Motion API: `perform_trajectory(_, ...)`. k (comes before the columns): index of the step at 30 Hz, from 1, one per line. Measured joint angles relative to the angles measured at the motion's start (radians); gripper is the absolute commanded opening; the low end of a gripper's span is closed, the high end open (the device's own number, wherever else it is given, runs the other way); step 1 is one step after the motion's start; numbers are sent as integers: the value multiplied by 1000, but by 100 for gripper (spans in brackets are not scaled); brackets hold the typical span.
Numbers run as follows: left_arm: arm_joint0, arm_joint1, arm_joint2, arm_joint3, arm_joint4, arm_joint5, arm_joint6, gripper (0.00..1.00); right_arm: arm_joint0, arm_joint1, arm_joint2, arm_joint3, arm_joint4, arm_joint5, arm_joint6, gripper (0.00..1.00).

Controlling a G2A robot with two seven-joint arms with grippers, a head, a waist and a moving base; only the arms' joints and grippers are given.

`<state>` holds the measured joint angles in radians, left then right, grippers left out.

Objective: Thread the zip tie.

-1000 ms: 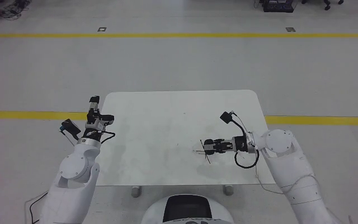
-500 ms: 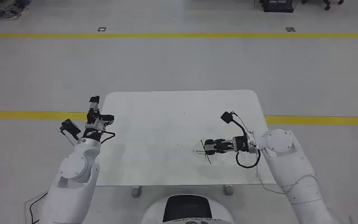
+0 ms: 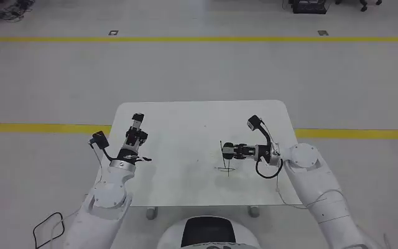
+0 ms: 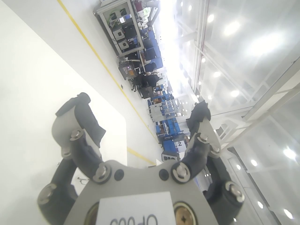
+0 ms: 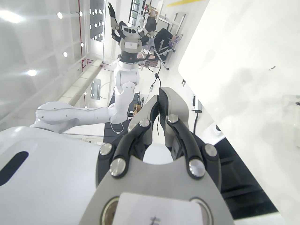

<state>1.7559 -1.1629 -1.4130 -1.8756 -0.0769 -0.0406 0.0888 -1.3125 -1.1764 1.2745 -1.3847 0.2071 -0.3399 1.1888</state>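
A thin black zip tie (image 3: 221,145) hangs above the white table (image 3: 186,118), right of its middle. My right gripper (image 3: 225,149) is shut on it. In the right wrist view the zip tie (image 5: 159,121) runs as a fine strand between the closed pads of the right gripper (image 5: 159,99). My left gripper (image 3: 140,124) is over the table's left part, open and empty, pointing away from the robot. In the left wrist view the left gripper (image 4: 140,111) has its jaws spread wide, with nothing between them.
A small clear piece (image 5: 293,104) lies on the table (image 5: 246,47) close to the right gripper, and a tiny dark speck (image 5: 271,67) lies farther off. The left gripper (image 5: 114,23) stands across the table in the right wrist view.
The left arm has swung inward from beside the table's left edge to over its left part. The right gripper has lifted and moved away from the front edge with the zip tie.
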Motion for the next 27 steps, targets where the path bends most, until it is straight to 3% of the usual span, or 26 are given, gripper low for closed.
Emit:
perform_trajectory(7, -3, 0, 2, -2, 9, -2, -13, 100, -1, 0, 1, -1, -1, 0, 1, 0)
perform_trajectory(9, -6, 2, 15, -14, 64, -29, -41, 100, -5, -1, -1, -2, 0, 6, -14, 0)
perform_trajectory(12, -5, 5, 47, -21, 219, -50, -49, 100, -6, -3, -9, 2, 9, 27, -89, 0)
perform_trajectory(17, -21, 2, 147, -10, 528, 12, -1, 100, 12, -8, -29, 32, 41, 61, -151, 0)
perform_trajectory(20, -31, -2, 196, -3, 633, -13, 28, 100, 21, -11, -46, 48, 64, 81, -158, 0)
perform_trajectory(27, -31, -2, 198, -3, 639, -18, 29, 100, 21, -11, -46, 48, 64, 81, -157, 0)
